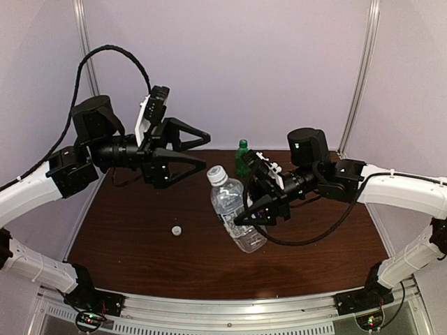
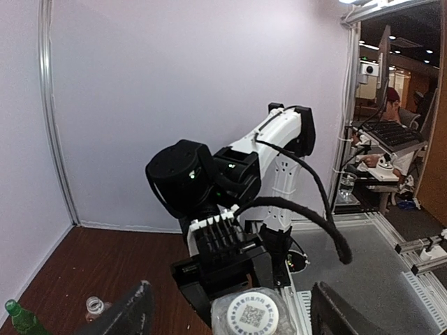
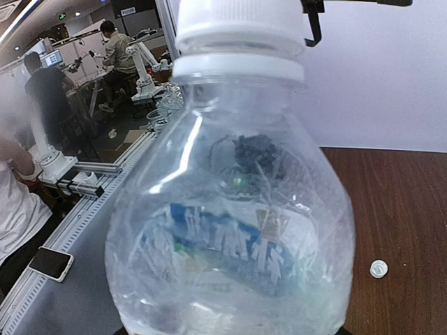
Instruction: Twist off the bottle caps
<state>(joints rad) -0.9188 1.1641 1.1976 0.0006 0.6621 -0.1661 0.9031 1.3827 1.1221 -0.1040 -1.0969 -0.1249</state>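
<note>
My right gripper [image 1: 248,215] is shut on the clear water bottle [image 1: 236,209] and holds it tilted over the table's middle. In the right wrist view the bottle [image 3: 230,230] fills the frame and hides my fingers. Its white cap [image 1: 217,174] sits on the neck and shows a printed code in the left wrist view [image 2: 253,315]. My left gripper [image 1: 206,152] hangs open just left of that cap, its fingers [image 2: 131,310] wide on either side and not touching it. A loose white cap [image 1: 177,229] lies on the table. The green bottle [image 1: 242,158] stands at the back with its green cap on.
The dark wooden table [image 1: 140,223] is walled by pale panels behind and at the sides. A metal rail [image 1: 230,307] runs along the near edge. The green bottle [image 2: 21,317] and a small clear bottle neck [image 2: 94,306] show low left in the left wrist view.
</note>
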